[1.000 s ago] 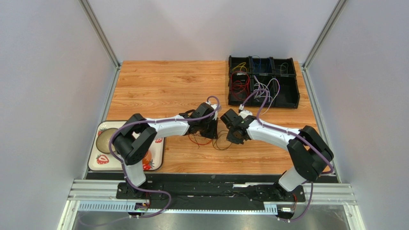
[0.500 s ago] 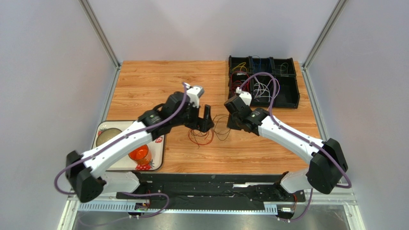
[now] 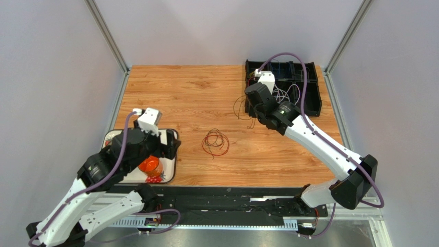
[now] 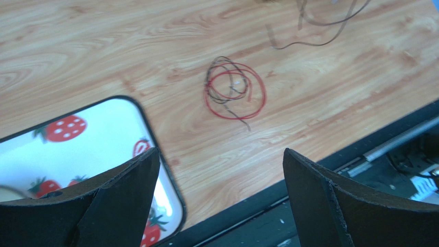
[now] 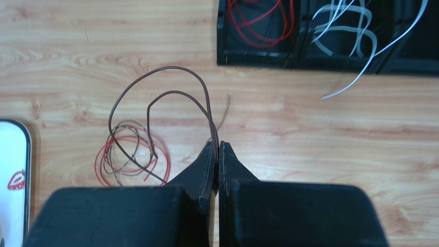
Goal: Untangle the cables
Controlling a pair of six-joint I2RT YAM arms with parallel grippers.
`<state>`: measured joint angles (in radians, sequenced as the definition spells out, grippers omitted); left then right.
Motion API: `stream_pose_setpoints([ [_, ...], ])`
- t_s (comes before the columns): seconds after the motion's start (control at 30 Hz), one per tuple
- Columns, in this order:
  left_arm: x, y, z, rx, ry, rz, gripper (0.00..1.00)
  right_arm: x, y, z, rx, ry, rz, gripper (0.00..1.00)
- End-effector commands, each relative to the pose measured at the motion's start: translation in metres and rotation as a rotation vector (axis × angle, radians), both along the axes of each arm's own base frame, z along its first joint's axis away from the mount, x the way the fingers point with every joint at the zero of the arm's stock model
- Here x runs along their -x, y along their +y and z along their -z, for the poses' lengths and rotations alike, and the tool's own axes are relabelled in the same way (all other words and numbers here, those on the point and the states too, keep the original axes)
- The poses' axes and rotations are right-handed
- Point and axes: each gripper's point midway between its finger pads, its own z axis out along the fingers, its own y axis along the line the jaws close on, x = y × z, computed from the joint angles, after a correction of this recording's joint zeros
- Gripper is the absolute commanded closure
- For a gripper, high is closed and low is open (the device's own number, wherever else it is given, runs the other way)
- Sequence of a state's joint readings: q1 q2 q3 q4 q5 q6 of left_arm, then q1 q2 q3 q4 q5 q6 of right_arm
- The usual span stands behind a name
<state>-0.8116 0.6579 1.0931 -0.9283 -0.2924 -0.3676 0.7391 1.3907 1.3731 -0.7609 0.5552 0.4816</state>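
I've got the right gripper [image 5: 217, 146] pinching a brown cable [image 5: 170, 67]; left gripper [image 4: 219, 154] gapes wide, red coil [image 4: 234, 95] ahead.

Your white-and-black left arm [image 3: 72, 208] and white-and-black right arm [image 3: 315, 144] match: glossy white plastic link shells between rounded black joint housings. A thick purple hose hangs loose along each, the left purple hose [image 3: 125, 135] and the right purple hose [image 3: 304, 82]. Each wrist carries a small boxy block, the left white wrist block [image 3: 148, 117] and the right white wrist block [image 3: 266, 78]. Your black left gripper [image 4: 219, 154] has two matte black wedge-shaped fingers [image 4: 118, 206] with rough, slightly frayed edges. Your black right gripper [image 5: 216, 146] has the same matte fingers [image 5: 198, 177], tapering to thin tips. Screws and markings are too small to tell
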Motion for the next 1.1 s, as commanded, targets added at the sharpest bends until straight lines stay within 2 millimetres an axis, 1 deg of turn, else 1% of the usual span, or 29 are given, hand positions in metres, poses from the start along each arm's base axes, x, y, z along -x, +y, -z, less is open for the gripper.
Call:
stream_pose_setpoints([
  [0.0,0.001,0.029,0.014,-0.062,-0.043,-0.081,0.03,-0.023,-0.025,-0.061,0.066,-0.158,0.071,1.0],
  [0.03,0.002,0.033,0.01,-0.038,-0.068,-0.096,0.03,-0.027,-0.027,-0.065,0.081,-0.168,0.079,1.0],
  [0.1,0.003,0.034,0.011,-0.026,-0.083,-0.093,0.03,-0.033,-0.038,-0.08,0.123,-0.206,0.108,1.0],
  [0.13,0.004,0.036,0.008,-0.014,-0.101,-0.093,0.03,-0.037,-0.039,-0.093,0.118,-0.231,0.116,1.0],
  [0.2,0.004,0.038,0.009,-0.012,-0.111,-0.097,0.03,-0.045,-0.049,-0.102,0.156,-0.25,0.144,1.0],
  [0.23,0.004,0.04,0.008,-0.008,-0.119,-0.106,0.03,-0.048,-0.05,-0.116,0.147,-0.275,0.154,1.0],
  [0.33,0.005,0.04,0.01,0.001,-0.118,-0.108,0.03,-0.059,-0.066,-0.126,0.176,-0.29,0.196,1.0],
  [0.37,0.005,0.04,0.01,0.003,-0.119,-0.108,0.03,-0.063,-0.069,-0.133,0.167,-0.307,0.204,1.0],
  [0.4,0.005,0.04,0.011,0.004,-0.119,-0.109,0.03,-0.068,-0.079,-0.135,0.177,-0.309,0.223,1.0],
  [0.47,0.006,0.042,0.01,0.009,-0.125,-0.115,0.03,-0.074,-0.087,-0.14,0.167,-0.323,0.23,1.0],
  [0.5,0.006,0.043,0.011,0.011,-0.126,-0.117,0.03,-0.078,-0.098,-0.142,0.178,-0.325,0.241,1.0],
  [0.57,0.007,0.044,0.009,0.017,-0.132,-0.12,0.03,-0.083,-0.106,-0.148,0.176,-0.347,0.244,1.0],
  [0.6,0.007,0.045,0.009,0.022,-0.135,-0.123,0.03,-0.083,-0.117,-0.147,0.204,-0.352,0.253,1.0],
  [0.63,0.007,0.045,0.009,0.023,-0.136,-0.123,0.03,-0.086,-0.122,-0.154,0.204,-0.384,0.266,1.0],
  [0.67,0.008,0.045,0.009,0.025,-0.137,-0.123,0.03,-0.088,-0.133,-0.147,0.227,-0.377,0.285,1.0],
  [0.73,0.008,0.046,0.009,0.031,-0.141,-0.126,0.03,-0.088,-0.143,-0.156,0.226,-0.416,0.296,1.0],
  [0.77,0.007,0.045,0.01,0.027,-0.139,-0.125,0.03,-0.09,-0.155,-0.154,0.25,-0.414,0.305,1.0],
  [0.8,0.007,0.045,0.01,0.028,-0.14,-0.122,0.04,-0.089,-0.161,-0.151,0.256,-0.413,0.309,1.0],
  [0.83,0.007,0.045,0.01,0.027,-0.139,-0.121,0.04,-0.091,-0.164,-0.153,0.245,-0.428,0.305,1.0],
  [0.87,0.007,0.044,0.011,0.027,-0.138,-0.12,0.04,-0.092,-0.179,-0.151,0.251,-0.425,0.332,1.0],
  [0.9,0.007,0.044,0.011,0.024,-0.137,-0.118,0.04,-0.093,-0.185,-0.144,0.256,-0.416,0.338,1.0],
  [0.93,0.007,0.043,0.011,0.023,-0.135,-0.116,0.04,-0.095,-0.19,-0.145,0.246,-0.431,0.342,1.0],
  [0.97,0.007,0.043,0.012,0.023,-0.135,-0.115,0.04,-0.097,-0.207,-0.142,0.248,-0.427,0.373,1.0],
  [1.0,0.007,0.043,0.011,0.024,-0.136,-0.117,0.04,-0.098,-0.212,-0.138,0.246,-0.423,0.377,1.0],
  [1.03,0.007,0.043,0.012,0.024,-0.135,-0.115,0.04,-0.103,-0.213,-0.131,0.235,-0.417,0.358,1.0],
  [1.07,0.007,0.043,0.013,0.021,-0.134,-0.114,0.04,-0.106,-0.223,-0.126,0.236,-0.409,0.368,1.0],
])
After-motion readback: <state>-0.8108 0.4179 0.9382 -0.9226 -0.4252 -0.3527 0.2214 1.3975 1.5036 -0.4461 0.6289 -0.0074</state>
